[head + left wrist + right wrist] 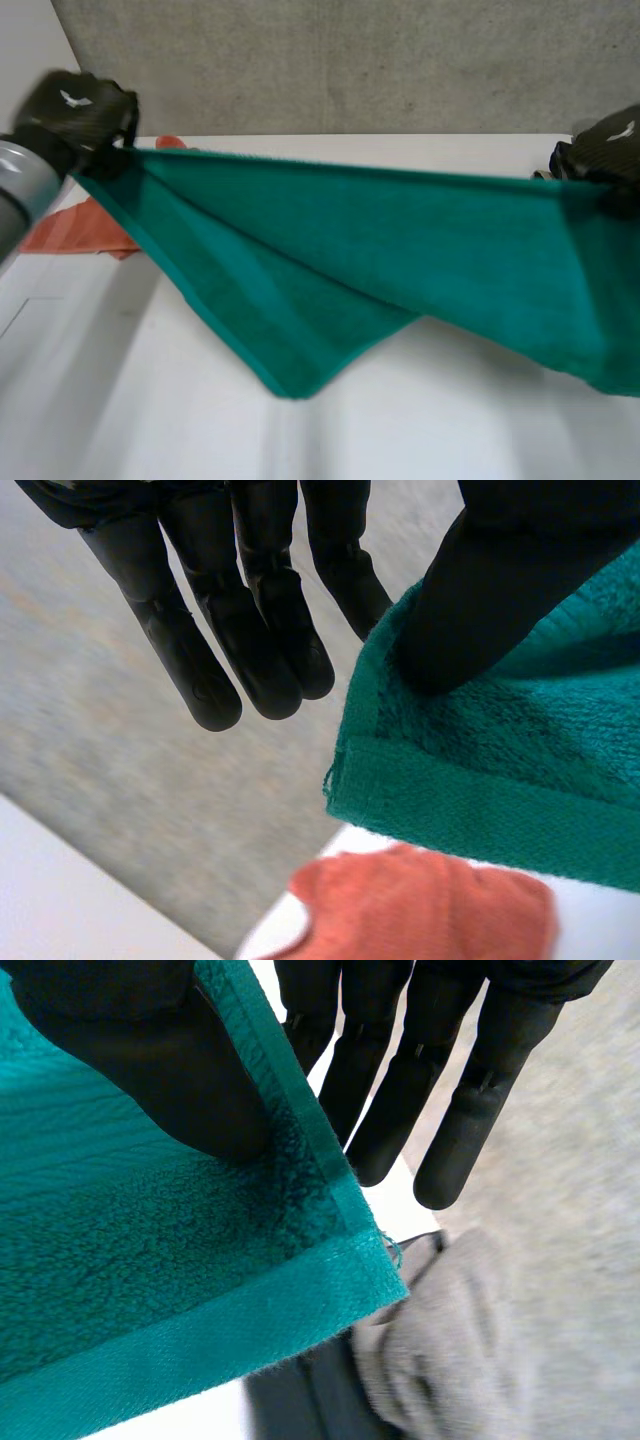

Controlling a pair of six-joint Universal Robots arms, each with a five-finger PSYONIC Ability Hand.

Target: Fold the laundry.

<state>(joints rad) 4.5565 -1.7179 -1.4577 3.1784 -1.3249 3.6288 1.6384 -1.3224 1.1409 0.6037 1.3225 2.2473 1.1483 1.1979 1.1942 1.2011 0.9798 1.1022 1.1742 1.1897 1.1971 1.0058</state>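
Green towel (400,250) hangs taut — left hand (75,110), right hand (605,150) pinching its corners.

Wall (350,60) behind table (150,400). The towel (400,250) is strung across above the table, between the two hands. Left hand (75,110) pinches its left corner and right hand (605,150) its right corner, each thumb pressed on the cloth. The lower part sags to a point toward the near side, left of centre. Crumpled cloth (75,230) lies on the table below the left corner. Heap of clothing (440,1350) lies below the right corner.
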